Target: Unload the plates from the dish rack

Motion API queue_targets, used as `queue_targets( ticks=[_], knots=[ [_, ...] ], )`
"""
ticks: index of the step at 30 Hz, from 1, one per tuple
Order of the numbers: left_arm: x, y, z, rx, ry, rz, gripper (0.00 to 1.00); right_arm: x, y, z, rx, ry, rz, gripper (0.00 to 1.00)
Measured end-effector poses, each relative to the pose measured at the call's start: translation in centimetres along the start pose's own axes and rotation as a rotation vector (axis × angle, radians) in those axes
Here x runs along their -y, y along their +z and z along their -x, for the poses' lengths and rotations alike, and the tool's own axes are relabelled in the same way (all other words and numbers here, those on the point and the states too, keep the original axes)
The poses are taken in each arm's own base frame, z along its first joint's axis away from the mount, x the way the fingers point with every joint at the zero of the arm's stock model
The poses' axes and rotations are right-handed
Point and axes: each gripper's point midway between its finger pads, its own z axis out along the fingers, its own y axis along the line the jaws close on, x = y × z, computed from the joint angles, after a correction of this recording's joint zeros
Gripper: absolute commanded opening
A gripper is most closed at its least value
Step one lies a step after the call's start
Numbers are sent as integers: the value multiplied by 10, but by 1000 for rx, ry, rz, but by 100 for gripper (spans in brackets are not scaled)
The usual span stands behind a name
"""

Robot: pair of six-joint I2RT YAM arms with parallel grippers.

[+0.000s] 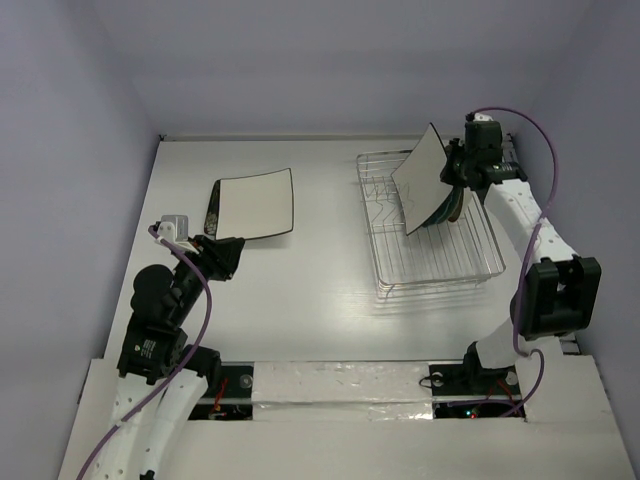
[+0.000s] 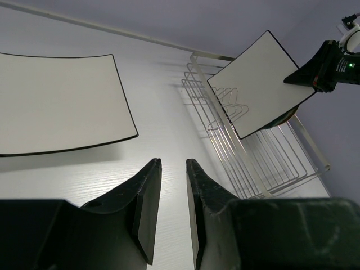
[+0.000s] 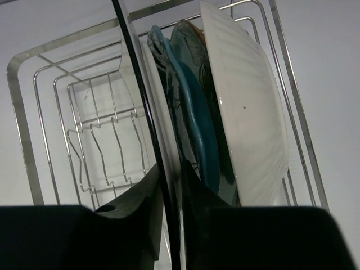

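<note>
A large white square dark-rimmed plate (image 1: 255, 205) lies on top of a dark patterned plate on the table left of centre; the left wrist view (image 2: 56, 101) shows it too. My right gripper (image 1: 452, 172) is shut on the edge of a smaller square plate (image 1: 425, 180) with a black rim. It holds this plate tilted on edge above the wire dish rack (image 1: 385, 270). In the right wrist view the fingers (image 3: 152, 191) pinch its thin black edge (image 3: 138, 84). A teal round plate (image 3: 199, 129) and a white ribbed round plate (image 3: 247, 112) stand in the rack behind it. My left gripper (image 1: 228, 252) is open and empty, just near of the large plate.
The rack's left half (image 2: 225, 112) holds only bare tines. A purple cable loops over each arm. The enclosure walls stand close on the left, back and right. The right arm's elbow (image 1: 560, 290) hangs beside the rack's right side.
</note>
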Motion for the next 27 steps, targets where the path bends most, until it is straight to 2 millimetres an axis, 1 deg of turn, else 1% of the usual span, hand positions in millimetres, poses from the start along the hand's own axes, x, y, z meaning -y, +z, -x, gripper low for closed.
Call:
queue_targets(
  ticks=[1, 3, 7, 12, 15, 18, 20, 23, 25, 27],
  knots=[
    [0, 0, 0, 0, 0, 0, 22, -1, 0, 0, 1, -3, 1, 7],
    [0, 0, 0, 0, 0, 0, 22, -1, -1, 1, 5, -6, 1, 1],
    [0, 0, 0, 0, 0, -1, 22, -3, -7, 1, 6, -15, 4, 0],
    [0, 0, 0, 1, 0, -1, 22, -6, -29, 2, -15, -42, -11, 0],
    [0, 0, 1, 2, 0, -2, 25, -8, -53, 12, 7, -57, -18, 0],
    [1, 0, 1, 2, 0, -2, 27, -9, -82, 31, 66, -59, -18, 0],
    [0, 0, 1, 3, 0, 0, 27, -13, -103, 45, 125, -39, 7, 0],
    [-1, 0, 1, 5, 0, 1, 27, -28, -130, 61, 206, 2, 86, 0],
    [-1, 0, 1, 5, 0, 2, 27, -43, -147, 74, 270, 58, 171, 0],
    [-1, 0, 1, 5, 0, 2, 27, -56, -157, 77, 315, 106, 252, 0]
  ],
)
